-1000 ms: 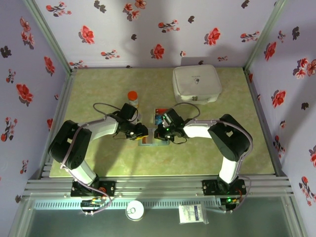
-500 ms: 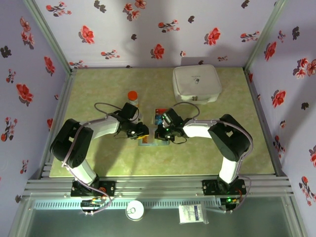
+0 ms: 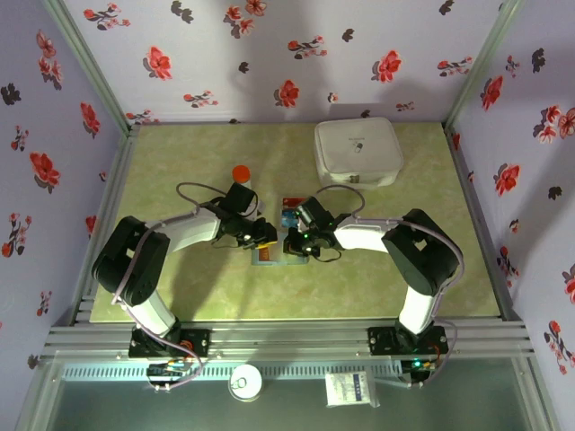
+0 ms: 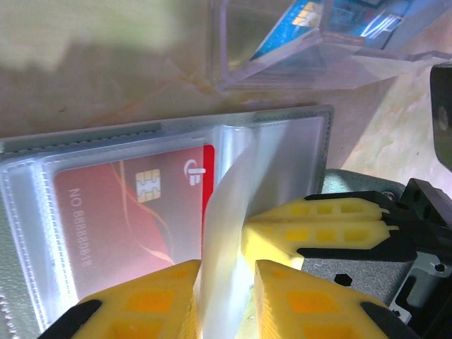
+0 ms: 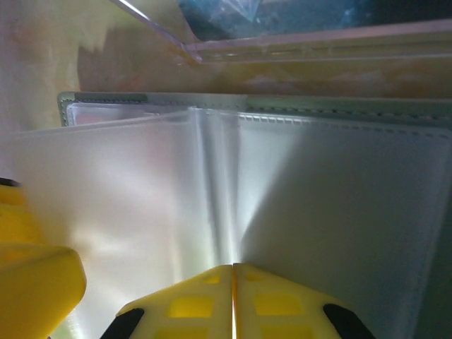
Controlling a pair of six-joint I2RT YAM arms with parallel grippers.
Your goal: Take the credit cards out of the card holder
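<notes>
The grey-blue card holder (image 3: 268, 255) lies open on the table between both grippers, its grey edge (image 4: 141, 131) and stitched rim (image 5: 212, 102) showing. A red credit card (image 4: 127, 205) sits inside its left clear pocket. A translucent sleeve leaf (image 4: 229, 205) stands up from the spine, and my left gripper (image 4: 227, 265) is part shut around it. My right gripper (image 5: 233, 267) is shut, with its tips against the sleeve over the right panel; it also shows as yellow fingers (image 4: 318, 229). Blue credit cards (image 4: 311, 21) lie in a clear tray (image 4: 296, 70) just beyond the holder.
An orange-capped bottle (image 3: 241, 174) stands just behind the left arm. A large white rounded box (image 3: 358, 151) sits at the back right. The blue cards (image 3: 287, 215) lie close behind the right gripper (image 3: 292, 242). Walls close in the table on three sides.
My left gripper has shifted slightly away from the near edge and its jaws have narrowed around the sleeve leaf. The right gripper has hardly moved.
</notes>
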